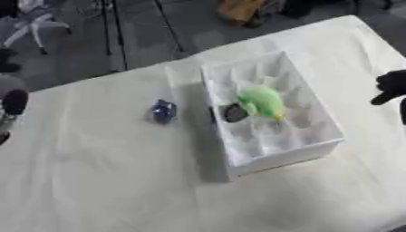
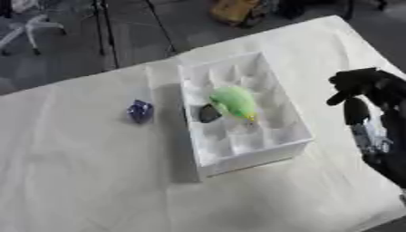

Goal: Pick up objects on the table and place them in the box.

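We look down on a worktop (image 1: pixel 119 181) covered by a pale cream cloth, creased in faint lines and lying askew in both views, its far edge running up toward the right. Beyond that edge we see a grey floor with the legs of a white swivel chair (image 1: pixel 31 25) at the upper left, thin black stand legs (image 1: pixel 115 31) beside it, and a yellowish-brown thing (image 2: pixel 234 11) at the top (too blurred for us to name).

A white box (image 2: pixel 246 156) with a grid of compartments sits near the middle of the worktop, its long side angled. Inside it, in the middle compartments, lies a green object (image 2: pixel 232 102) with a yellow tip, and touching its left side a small dark object (image 2: pixel 209 113) against the box's left wall. A small blue object (image 2: pixel 139 111) stands on the cloth just left of the box, apart from it.

The right robot hand (image 2: pixel 361 86) hangs over the worktop to the right of the box, fingers curled in, grasping nothing we can see. At the left edge we see a dark rounded part of the left robot hand (image 1: pixel 13 102); whether it is released or clenched we cannot tell
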Controlling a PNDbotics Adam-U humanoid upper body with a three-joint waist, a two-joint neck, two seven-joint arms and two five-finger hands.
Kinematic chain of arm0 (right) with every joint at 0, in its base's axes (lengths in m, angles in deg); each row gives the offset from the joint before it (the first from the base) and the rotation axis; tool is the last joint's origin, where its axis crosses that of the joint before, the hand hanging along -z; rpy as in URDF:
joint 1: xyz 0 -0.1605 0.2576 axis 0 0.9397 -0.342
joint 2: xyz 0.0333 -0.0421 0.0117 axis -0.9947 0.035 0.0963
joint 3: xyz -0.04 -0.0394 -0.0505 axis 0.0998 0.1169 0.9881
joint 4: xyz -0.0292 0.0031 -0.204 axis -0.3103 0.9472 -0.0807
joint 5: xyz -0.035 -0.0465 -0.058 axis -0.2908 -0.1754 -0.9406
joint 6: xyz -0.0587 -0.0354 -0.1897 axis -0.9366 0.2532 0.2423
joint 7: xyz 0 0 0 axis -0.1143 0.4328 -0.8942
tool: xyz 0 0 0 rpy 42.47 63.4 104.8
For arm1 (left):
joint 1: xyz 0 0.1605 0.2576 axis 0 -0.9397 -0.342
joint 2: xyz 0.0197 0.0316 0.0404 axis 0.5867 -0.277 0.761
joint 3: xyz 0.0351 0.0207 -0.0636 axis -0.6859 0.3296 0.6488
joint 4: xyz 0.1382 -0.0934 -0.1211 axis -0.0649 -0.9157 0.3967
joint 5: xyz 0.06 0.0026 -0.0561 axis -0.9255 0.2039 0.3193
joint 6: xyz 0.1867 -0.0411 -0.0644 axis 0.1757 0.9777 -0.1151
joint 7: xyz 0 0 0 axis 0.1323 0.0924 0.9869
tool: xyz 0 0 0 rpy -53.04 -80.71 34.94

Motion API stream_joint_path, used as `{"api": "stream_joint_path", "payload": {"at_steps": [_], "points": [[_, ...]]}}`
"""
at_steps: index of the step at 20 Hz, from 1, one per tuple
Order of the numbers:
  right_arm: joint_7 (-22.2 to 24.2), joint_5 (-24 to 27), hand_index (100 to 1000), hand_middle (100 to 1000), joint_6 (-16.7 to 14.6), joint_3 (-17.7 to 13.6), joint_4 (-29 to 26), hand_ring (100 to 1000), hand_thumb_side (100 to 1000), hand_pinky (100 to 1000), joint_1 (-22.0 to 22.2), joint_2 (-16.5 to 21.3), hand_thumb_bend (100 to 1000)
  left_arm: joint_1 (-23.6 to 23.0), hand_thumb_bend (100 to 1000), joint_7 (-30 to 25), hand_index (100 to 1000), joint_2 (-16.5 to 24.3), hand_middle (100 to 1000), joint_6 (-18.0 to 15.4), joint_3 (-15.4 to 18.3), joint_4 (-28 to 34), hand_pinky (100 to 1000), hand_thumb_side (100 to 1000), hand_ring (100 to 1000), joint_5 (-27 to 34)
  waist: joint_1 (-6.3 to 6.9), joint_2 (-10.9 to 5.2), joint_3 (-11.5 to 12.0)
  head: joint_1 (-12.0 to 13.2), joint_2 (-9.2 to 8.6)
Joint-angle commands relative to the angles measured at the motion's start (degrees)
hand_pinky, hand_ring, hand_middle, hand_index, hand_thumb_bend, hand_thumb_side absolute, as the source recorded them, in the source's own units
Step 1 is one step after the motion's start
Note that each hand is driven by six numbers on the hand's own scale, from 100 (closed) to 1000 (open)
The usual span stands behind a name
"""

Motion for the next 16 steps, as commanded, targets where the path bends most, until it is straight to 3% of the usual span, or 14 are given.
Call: {"api": "stream_joint_path", "payload": {"at_steps": [1, 7, 9, 12, 16], "points": [[0.2, 0.2, 817, 703, 0.0, -0.2, -1.4, 574, 708, 757, -0.4, 1.2, 189, 3.6, 683, -3.7, 840, 5.5, 799, 0.0, -1.6, -3.0, 953, 628, 760, -5.5, -1.0, -0.95, -0.2, 0.3, 0.15], [0.7, 0.4, 817, 703, 0.0, 0.1, -1.4, 573, 709, 757, -0.3, 1.3, 196, 11.9, 699, -8.8, 864, 10.6, 811, -3.0, -5.4, -13.9, 919, 622, 772, -14.0, -0.82, -1.36, -1.2, 0.8, 0.65], [0.9, 0.5, 817, 703, 0.0, 0.4, -1.4, 573, 709, 757, -0.5, 1.4, 198, 15.1, 740, -10.8, 885, 11.7, 827, -4.0, -7.1, -17.6, 870, 623, 788, -17.7, -0.6, -1.6, -1.8, 1.0, 0.84], [1.3, 0.8, 817, 703, 0.0, 0.7, -1.4, 573, 709, 756, -0.7, 1.6, 199, 20.1, 767, -12.9, 897, 12.1, 831, -6.6, -9.5, -23.5, 841, 617, 799, -26.5, -0.34, -1.88, -2.5, 1.4, 1.04], [2.0, 1.3, 817, 703, 0.0, 1.3, -1.4, 573, 709, 756, -1.1, 1.7, 200, 25.4, 787, -15.9, 898, 9.6, 826, -10.7, -11.8, -31.0, 845, 620, 802, -35.1, 0.09, -2.19, -4.0, 2.2, 1.18]]}}
